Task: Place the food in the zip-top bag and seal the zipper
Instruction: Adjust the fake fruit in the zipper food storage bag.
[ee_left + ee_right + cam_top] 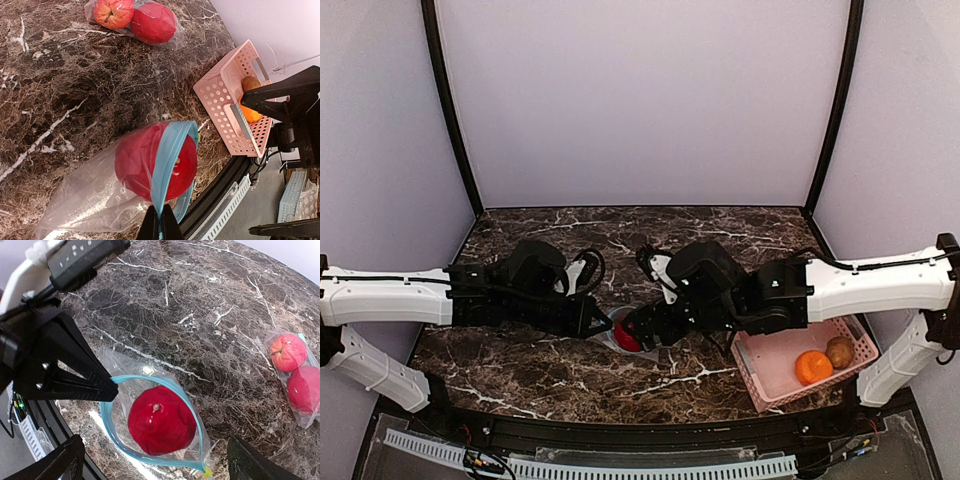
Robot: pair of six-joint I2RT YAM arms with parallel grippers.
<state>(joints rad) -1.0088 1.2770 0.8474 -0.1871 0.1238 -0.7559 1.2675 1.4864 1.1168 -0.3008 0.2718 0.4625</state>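
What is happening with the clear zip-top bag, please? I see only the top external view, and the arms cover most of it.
Observer: The left wrist view shows the left pincer shut on the clear zip-top bag, gripping its blue zipper strip.
Operator: Is the glossy red round fruit inside?
Observer: Yes. In the right wrist view the glossy red round fruit sits just inside the open zipper loop, and the right pincer is open with a finger on either side.
Operator: Is anything hidden behind the arms?
Observer: A second clear bag lies farther back, holding a red-yellow apple and another red fruit.
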